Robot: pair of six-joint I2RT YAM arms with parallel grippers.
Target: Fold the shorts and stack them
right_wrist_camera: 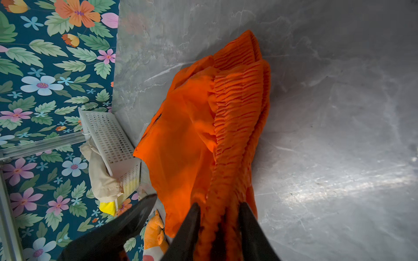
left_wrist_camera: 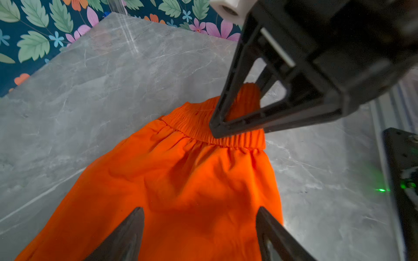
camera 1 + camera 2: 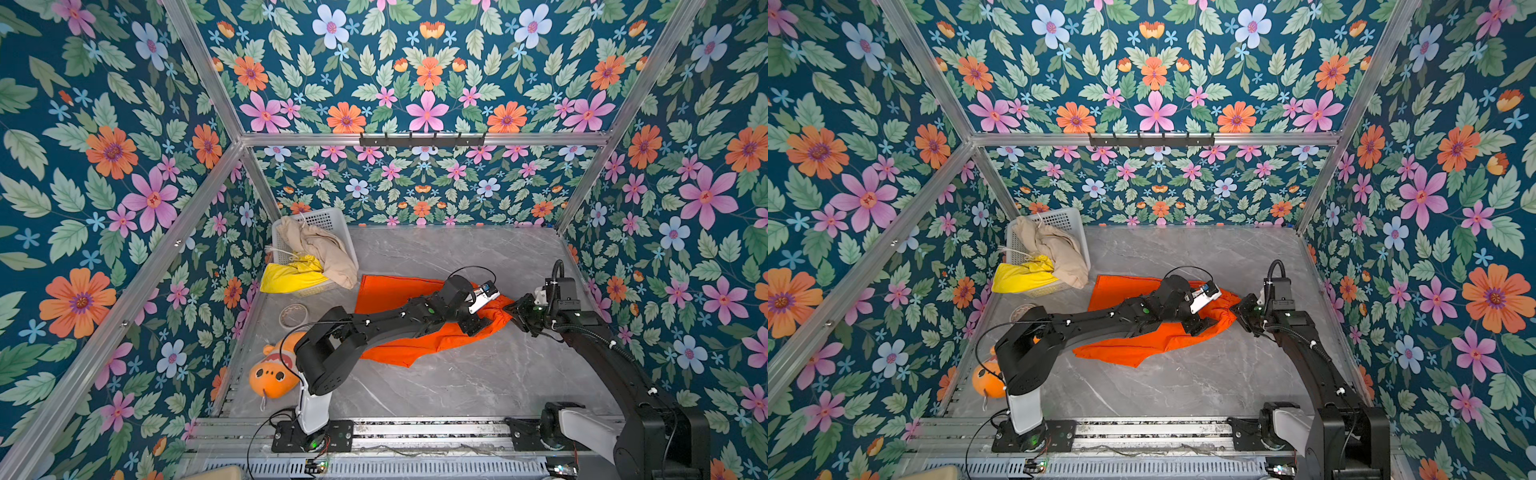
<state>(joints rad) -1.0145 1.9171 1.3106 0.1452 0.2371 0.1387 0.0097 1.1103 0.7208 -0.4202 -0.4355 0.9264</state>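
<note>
Your right gripper (image 1: 218,210) is pinching the bunched waistband of the orange shorts (image 3: 415,345) at 3 o'clock, likely anchoring it. Your left gripper (image 2: 201,217) is hovering open-jawed over the mid-table cloth, ready to regrip.

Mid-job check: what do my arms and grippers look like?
The left arm and right arm have black links, white base segments and thin black cables; the right carries a ribbed hose. The left gripper and right gripper have black, tapered, open-frame fingers.
</note>
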